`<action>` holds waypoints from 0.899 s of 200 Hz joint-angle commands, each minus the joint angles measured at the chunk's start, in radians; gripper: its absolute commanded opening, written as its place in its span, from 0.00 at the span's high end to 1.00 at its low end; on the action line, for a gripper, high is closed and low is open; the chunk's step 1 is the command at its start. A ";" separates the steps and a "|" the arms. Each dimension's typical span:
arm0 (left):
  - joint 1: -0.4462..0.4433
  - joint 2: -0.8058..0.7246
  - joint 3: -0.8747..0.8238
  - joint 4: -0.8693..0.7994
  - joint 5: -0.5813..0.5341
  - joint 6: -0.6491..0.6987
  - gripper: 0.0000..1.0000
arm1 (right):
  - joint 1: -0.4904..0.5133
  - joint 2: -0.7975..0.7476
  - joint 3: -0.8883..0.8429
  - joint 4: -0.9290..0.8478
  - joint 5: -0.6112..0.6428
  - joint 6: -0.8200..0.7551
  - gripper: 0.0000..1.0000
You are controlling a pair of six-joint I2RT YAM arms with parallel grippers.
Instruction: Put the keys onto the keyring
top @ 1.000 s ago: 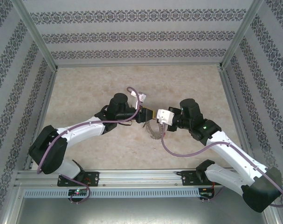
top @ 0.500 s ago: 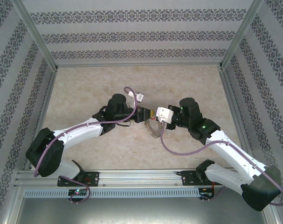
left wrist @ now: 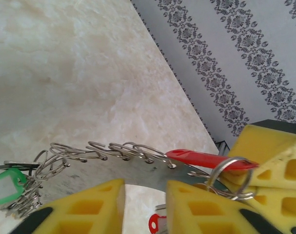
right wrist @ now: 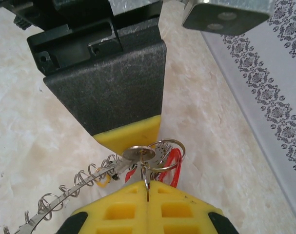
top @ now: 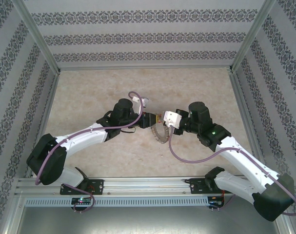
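A beige marbled tabletop point(top: 89, 92) lies enclosed by walls point(top: 148, 39) of floral-striped paper.

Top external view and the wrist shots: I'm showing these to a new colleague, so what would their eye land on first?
The left gripper and right gripper meet nose to nose over the table, the looped keyring hanging between them. Up close, the right gripper's yellow fingers are pinched shut on one of its small rings, next to a red tag; a green tag dangles further along the ring.
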 commanded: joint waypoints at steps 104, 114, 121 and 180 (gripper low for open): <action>0.107 -0.179 -0.093 0.125 0.154 0.032 0.38 | 0.011 -0.018 0.021 0.101 -0.101 0.090 1.00; 0.105 -0.167 -0.085 0.129 0.157 0.020 0.39 | 0.012 -0.016 0.020 0.111 -0.114 0.100 1.00; 0.104 -0.156 -0.073 0.121 0.160 0.009 0.42 | 0.013 -0.015 0.021 0.115 -0.120 0.101 1.00; 0.097 -0.111 -0.016 0.142 0.319 -0.025 0.52 | 0.015 -0.006 0.025 0.105 -0.168 0.094 1.00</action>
